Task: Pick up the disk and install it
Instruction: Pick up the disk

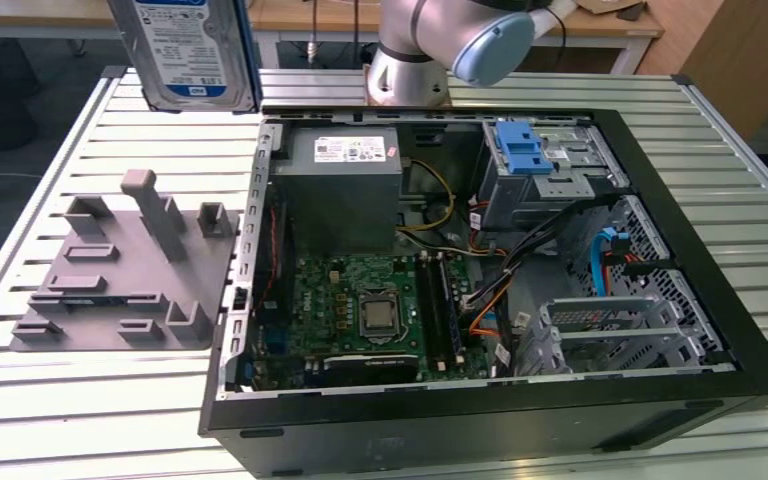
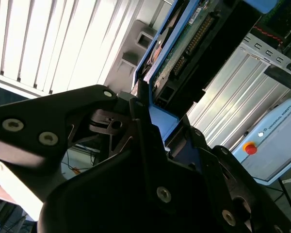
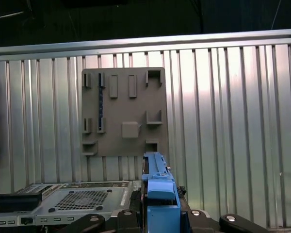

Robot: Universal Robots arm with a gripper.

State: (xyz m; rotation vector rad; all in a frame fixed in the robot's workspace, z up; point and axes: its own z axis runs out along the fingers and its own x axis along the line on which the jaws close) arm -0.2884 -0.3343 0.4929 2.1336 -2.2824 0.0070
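Silver with a blue frame, the disk [image 1: 184,50] hangs at the exterior view's upper left, my gripper [image 2: 161,121] clamped on its frame edges. I judge it stiff, weighty and shock-sensitive, so the frame is the safe hold. The open computer case [image 1: 704,250] fills the centre and right.

Slatted table [image 1: 91,400]: computer case [image 1: 491,425], grey fixture [image 1: 104,275].
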